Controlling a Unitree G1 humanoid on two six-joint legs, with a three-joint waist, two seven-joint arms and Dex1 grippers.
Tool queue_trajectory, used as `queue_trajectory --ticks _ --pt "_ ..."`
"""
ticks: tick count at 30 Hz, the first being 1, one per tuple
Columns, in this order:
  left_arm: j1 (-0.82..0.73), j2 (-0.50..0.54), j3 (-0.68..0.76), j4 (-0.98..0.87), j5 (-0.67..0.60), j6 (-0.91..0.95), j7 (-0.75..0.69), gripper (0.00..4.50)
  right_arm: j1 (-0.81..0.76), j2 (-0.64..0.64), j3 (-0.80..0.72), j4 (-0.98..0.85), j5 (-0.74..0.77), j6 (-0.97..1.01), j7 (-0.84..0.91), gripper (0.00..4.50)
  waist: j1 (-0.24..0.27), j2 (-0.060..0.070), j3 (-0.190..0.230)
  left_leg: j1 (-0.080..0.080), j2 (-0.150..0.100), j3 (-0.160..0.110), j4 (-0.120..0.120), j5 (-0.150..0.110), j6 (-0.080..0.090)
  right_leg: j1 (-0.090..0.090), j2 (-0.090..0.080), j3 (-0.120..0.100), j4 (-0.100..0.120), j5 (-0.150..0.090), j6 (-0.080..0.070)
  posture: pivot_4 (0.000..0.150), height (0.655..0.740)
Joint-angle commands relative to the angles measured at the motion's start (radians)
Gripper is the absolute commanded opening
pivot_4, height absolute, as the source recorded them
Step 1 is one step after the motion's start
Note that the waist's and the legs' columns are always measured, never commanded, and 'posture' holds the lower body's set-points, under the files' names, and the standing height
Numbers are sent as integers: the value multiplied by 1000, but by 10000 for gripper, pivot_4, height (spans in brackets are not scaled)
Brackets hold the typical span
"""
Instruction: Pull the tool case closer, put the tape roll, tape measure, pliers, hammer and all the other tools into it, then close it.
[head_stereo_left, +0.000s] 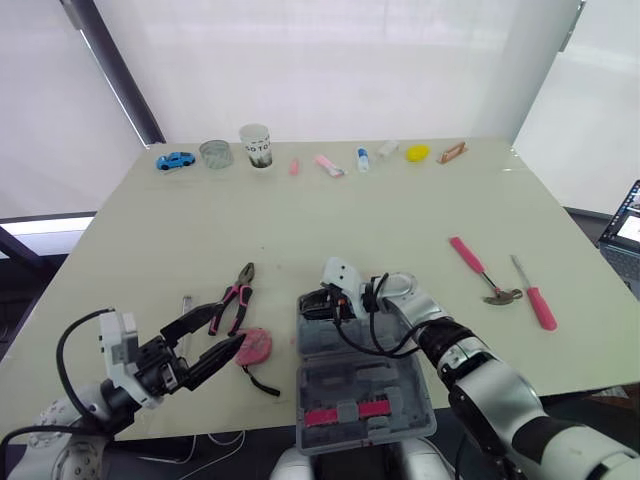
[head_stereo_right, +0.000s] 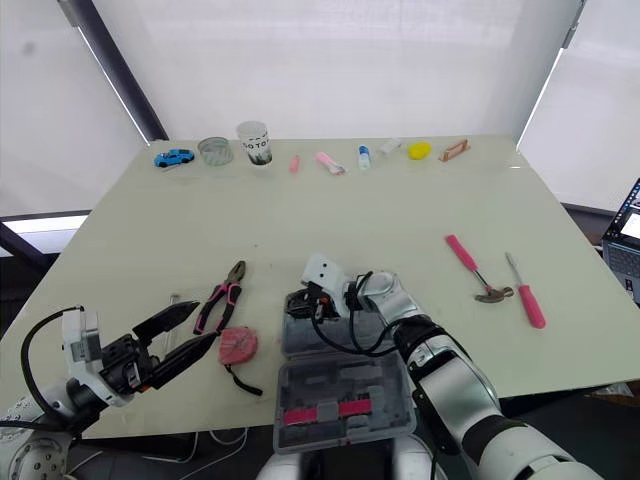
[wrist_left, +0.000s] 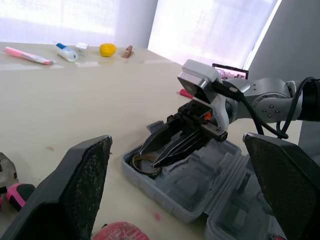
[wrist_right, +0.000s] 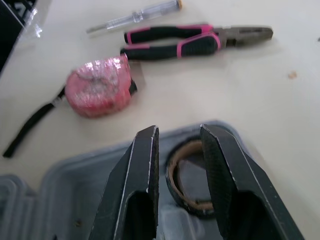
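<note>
- The right gripper hangs over the far left corner of the tool case, jaws narrowly parted, with the tape roll lying in the case beneath them.
- The left gripper has its jaws spread wide. The tape measure lies on the bench just beside their tips.
- The pliers lie just beyond, long axis pointing away from the robot, so the left arm is nearer both.

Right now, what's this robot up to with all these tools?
It is packing tools into the open case at the near edge of the table. The right gripper hangs over the case, fingers slightly apart above the tape roll, which lies inside. The left gripper is open beside the tape measure and pliers, holding nothing. The hammer and a screwdriver lie off to the right, not yet packed.
</note>
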Motion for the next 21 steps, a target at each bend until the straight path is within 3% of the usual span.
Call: queue_trajectory --ticks 1,11,16,21 --pt "-3 14 3 -39 -2 -1 1 45000 -48 16 -14 50 -14 -53 -37 13519 0 0 0 0 0 0 0 0 0 0 0 0 0 0 0 1500 7400" --pt "-16 6 -31 -33 31 -10 14 45000 -40 -2 79 167 -159 -67 -78 13519 0 0 -1 3 0 0 0 0 0 3 0 0 0 0 0 1500 7400" --pt "-19 -5 -46 -25 47 -17 28 45000 -10 0 -44 84 -31 -98 -46 13519 1 1 -2 3 0 0 0 0 0 3 0 0 0 0 0 1500 7400" --pt "-13 -29 -54 -11 85 -40 63 45000 109 -21 -162 -172 143 -100 26 13519 4 1 -1 1 1 -1 0 0 0 3 -1 -1 0 0 0 1500 7400"
